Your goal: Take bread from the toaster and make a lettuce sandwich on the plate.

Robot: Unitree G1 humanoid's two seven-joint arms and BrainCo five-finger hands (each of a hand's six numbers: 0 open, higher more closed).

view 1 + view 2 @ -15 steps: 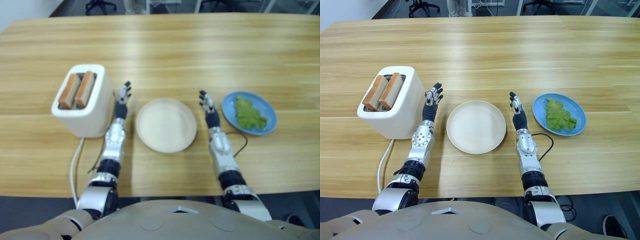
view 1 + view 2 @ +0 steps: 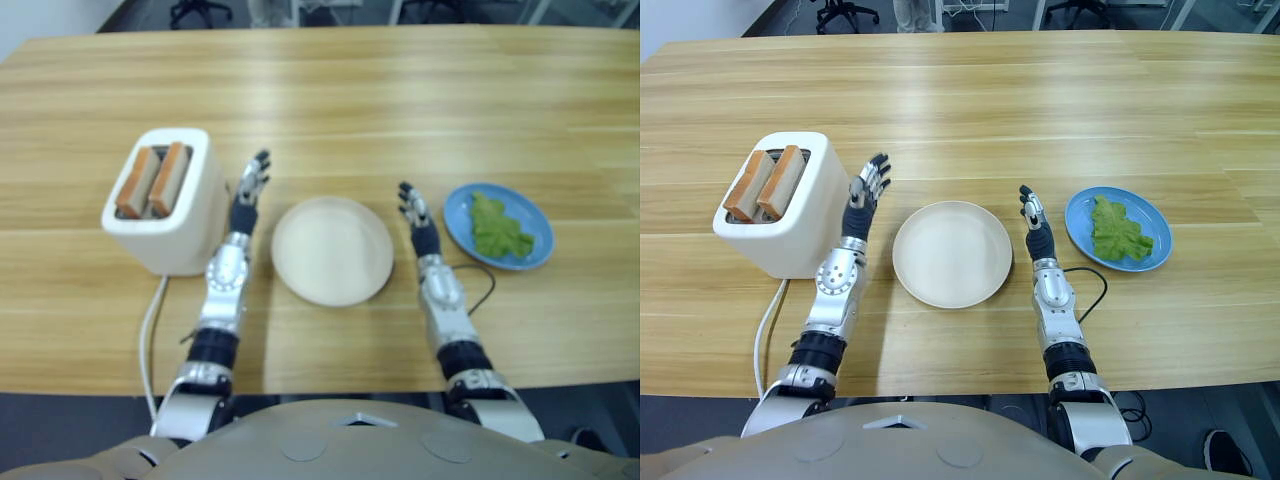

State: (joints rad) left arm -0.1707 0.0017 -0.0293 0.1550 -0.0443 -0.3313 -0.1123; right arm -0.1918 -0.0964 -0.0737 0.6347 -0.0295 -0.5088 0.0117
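While nothing is gripped yet, the left hand is moving and the right sits idle, either side of the round cream plate (image 2: 952, 292), which is bare, near the front edge of the light wooden bench (image 2: 1040, 100). Left robot hand (image 2: 865, 190): fingers stretched out and apart, holding nothing, just beside the right wall of the white two-slot toaster (image 2: 790, 225). Right robot hand (image 2: 1033, 220): same, fingers straight and empty, between the cream plate and the round blue plate (image 2: 1157, 222).

Task item location: toasted bread slices (image 2: 748, 186) stand upright in the toaster slots, toward the bench's left edge. Green lettuce (image 2: 1115, 228) lies on the blue plate, toward the right edge.

Risks, judged from this layout:
- Slices show only a short top edge above the slots, so a shallow pinch could slip or crumble the crust.
- Toaster looks light; a slice binding in its slot could drag or tip the whole unit.
- Left robot hand is close enough to nudge the toaster sideways on approach.
- White power cord (image 2: 765, 335) runs off the front edge by the left arm; thin black cable (image 2: 1092, 283) loops by the right arm. Either could snag.
- Lettuce looks limp and could slide out of a loose hold.

Count: 1 toaster, 2 bread slices, 1 cream plate, 1 blue plate, 1 lettuce pile (leaf count unclear), 2 cables.
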